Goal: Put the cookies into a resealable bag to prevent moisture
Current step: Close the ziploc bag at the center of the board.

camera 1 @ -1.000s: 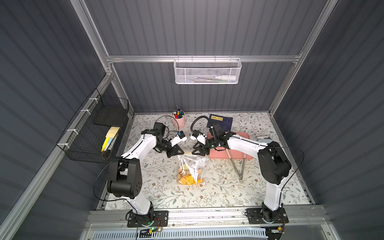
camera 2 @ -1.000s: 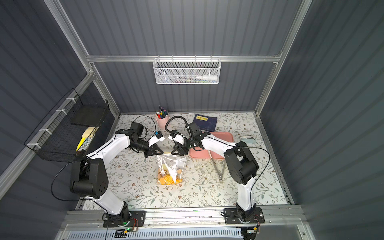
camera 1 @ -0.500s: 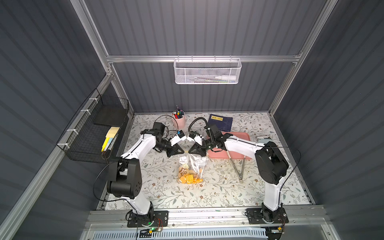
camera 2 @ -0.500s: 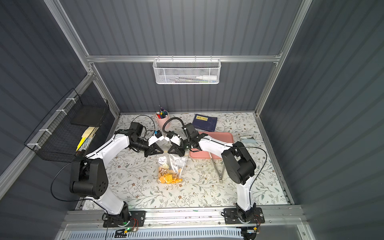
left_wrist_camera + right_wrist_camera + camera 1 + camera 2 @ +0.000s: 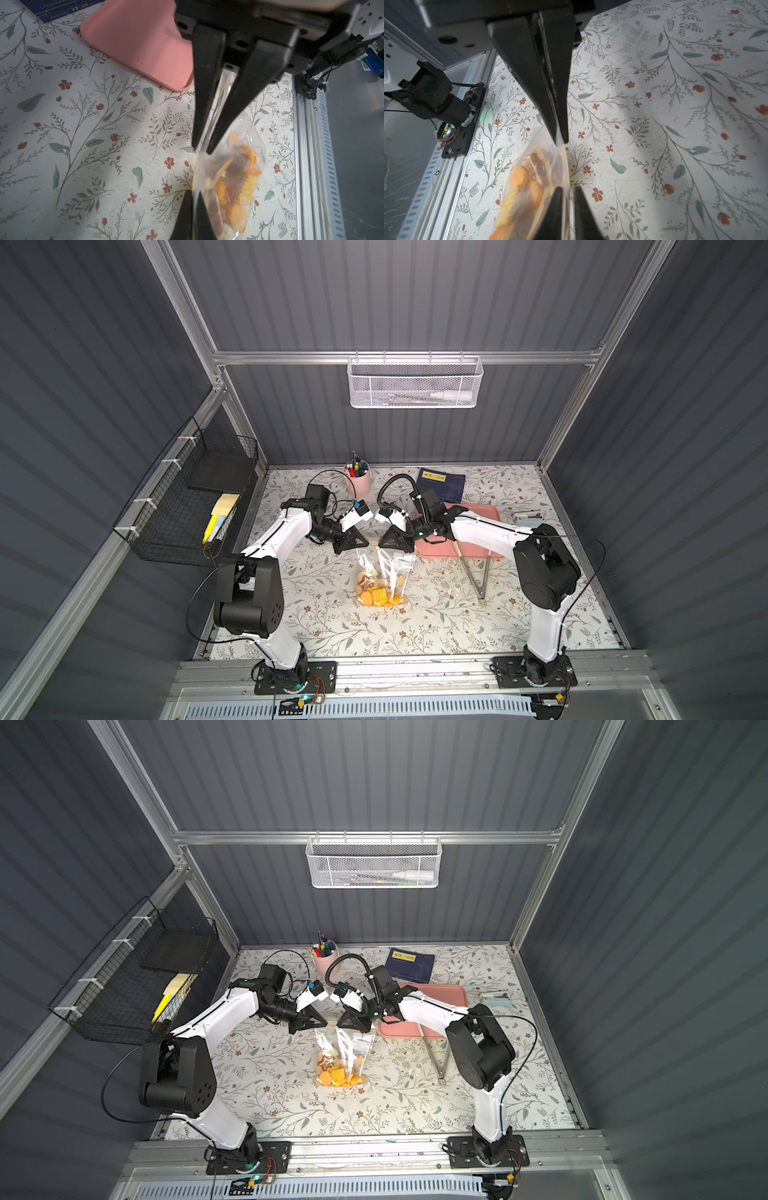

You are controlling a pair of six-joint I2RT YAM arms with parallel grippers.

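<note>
The resealable bag [image 5: 386, 568] hangs clear and crinkly between my two grippers, its bottom resting on the floral table. The cookies [image 5: 376, 595], orange-yellow and brown, lie heaped in its lower part, and they also show in the wrist views [image 5: 234, 187] [image 5: 525, 187]. My left gripper [image 5: 193, 192] is shut on the bag's top edge, its fingers pressed flat together. My right gripper [image 5: 568, 188] faces it a short way along the same edge. Its jaws stand a narrow gap apart, and the film runs between them against one finger.
A pink tray [image 5: 478, 518] sits right of the grippers, with metal tongs [image 5: 478, 572] in front of it. A pink pen cup [image 5: 358, 483] and a dark blue book [image 5: 442, 485] stand at the back. A black wire basket [image 5: 187, 497] hangs on the left wall.
My right gripper has slid a little along the bag's top edge toward the left gripper, and its jaws have narrowed from wide to a slim gap. The left arm has stayed put.
</note>
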